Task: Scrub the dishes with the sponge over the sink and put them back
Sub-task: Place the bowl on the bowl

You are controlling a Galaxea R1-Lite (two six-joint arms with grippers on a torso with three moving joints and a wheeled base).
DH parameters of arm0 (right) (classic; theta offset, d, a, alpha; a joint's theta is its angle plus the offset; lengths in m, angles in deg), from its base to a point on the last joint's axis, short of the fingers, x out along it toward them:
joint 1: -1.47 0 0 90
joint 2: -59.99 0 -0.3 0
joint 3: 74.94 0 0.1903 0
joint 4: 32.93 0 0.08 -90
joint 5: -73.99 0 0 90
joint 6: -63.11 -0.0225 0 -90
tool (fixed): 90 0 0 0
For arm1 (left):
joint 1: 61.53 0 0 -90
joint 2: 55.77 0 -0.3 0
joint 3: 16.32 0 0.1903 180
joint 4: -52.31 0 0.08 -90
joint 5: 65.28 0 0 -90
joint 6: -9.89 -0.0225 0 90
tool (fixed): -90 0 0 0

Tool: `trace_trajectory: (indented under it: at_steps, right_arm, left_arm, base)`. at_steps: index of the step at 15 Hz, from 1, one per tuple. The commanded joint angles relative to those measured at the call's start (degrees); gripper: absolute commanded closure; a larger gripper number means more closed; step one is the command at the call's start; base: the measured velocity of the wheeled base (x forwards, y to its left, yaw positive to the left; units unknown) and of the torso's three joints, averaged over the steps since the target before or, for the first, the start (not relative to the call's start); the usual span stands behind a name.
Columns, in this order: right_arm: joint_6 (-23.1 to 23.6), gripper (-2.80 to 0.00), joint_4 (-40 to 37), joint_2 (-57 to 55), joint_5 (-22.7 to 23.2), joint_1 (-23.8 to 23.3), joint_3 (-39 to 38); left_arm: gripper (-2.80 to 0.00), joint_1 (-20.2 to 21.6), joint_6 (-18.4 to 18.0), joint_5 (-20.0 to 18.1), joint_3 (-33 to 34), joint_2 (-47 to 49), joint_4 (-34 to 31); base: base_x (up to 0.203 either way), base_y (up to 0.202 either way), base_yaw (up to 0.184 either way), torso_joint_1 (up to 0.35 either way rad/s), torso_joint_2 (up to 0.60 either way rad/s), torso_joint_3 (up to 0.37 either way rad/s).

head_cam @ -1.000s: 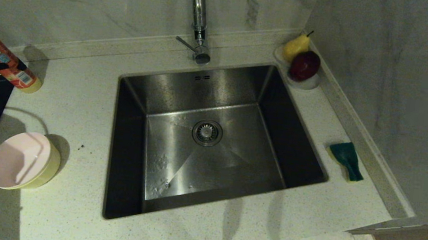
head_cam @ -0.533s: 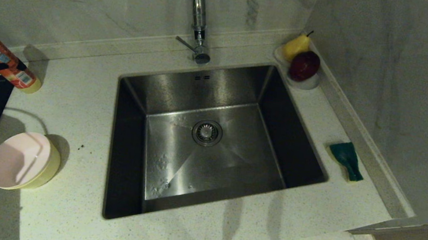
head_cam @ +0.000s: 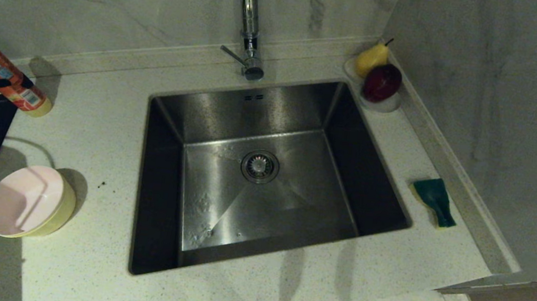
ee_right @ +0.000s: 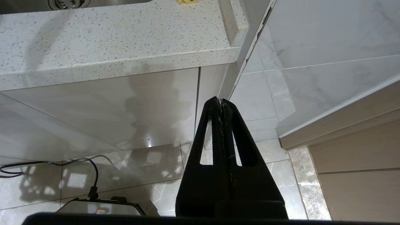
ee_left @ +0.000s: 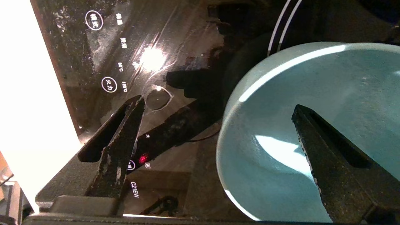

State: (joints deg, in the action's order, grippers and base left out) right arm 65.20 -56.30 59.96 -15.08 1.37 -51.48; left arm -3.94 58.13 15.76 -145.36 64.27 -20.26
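Black glass cooktop [ee_left: 175, 40] carried white printed marks: circled Chinese characters "火力", small "80°C" and "120°C" nearby, "C21EW" near edge, plus lit red dot. Other circled characters too blurred to read. Orange bottle [head_cam: 4, 75] bore label, print too small to read.

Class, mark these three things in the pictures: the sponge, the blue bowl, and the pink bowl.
sponge [head_cam: 435, 200], head view, on its dark green face.
blue bowl [ee_left: 281, 125], left wrist view, on its inner wall.
pink bowl [head_cam: 18, 201], head view, on its inside.
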Motion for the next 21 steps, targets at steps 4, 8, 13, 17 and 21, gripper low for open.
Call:
trace_trajectory:
  at_steps: [4, 8, 13, 17, 21]
  right_arm:
    - [0.02, 0.0, 0.0, -0.06, 0.03, 0.01, -0.01]
    - [0.02, 0.0, 0.0, -0.06, 0.03, 0.01, -0.01]
    - [0.02, 0.0, 0.0, -0.06, 0.03, 0.01, -0.01]
    - [0.02, 0.0, 0.0, -0.06, 0.03, 0.01, -0.01]
    - [0.02, 0.0, 0.0, -0.06, 0.03, 0.01, -0.01]
  left_arm:
    - [0.0, -0.02, 0.28, 1.93, -0.14, 1.85, -0.11]
    - [0.0, -0.02, 0.28, 2.02, -0.27, 2.39, -0.11]
    - [0.0, 0.02, 0.19, 2.46, -1.28, 1.78, -0.34]
    - [0.0, 0.07, -0.73, 2.23, -1.28, 0.49, -0.74]
    - [0.0, -0.01, -2.26, 0.31, -0.93, -5.05, -1.08]
  base:
    - [0.0, 0.0, 0.0, 0.0, 0.0, 0.0]
    - [0.0, 0.0, 0.0, 0.0, 0.0, 0.0]
    - [0.0, 0.0, 0.0, 0.0, 0.0, 0.0]
    - [0.0, 0.0, 0.0, 0.0, 0.0, 0.0]
    - [0.0, 0.0, 0.0, 0.0, 0.0, 0.0]
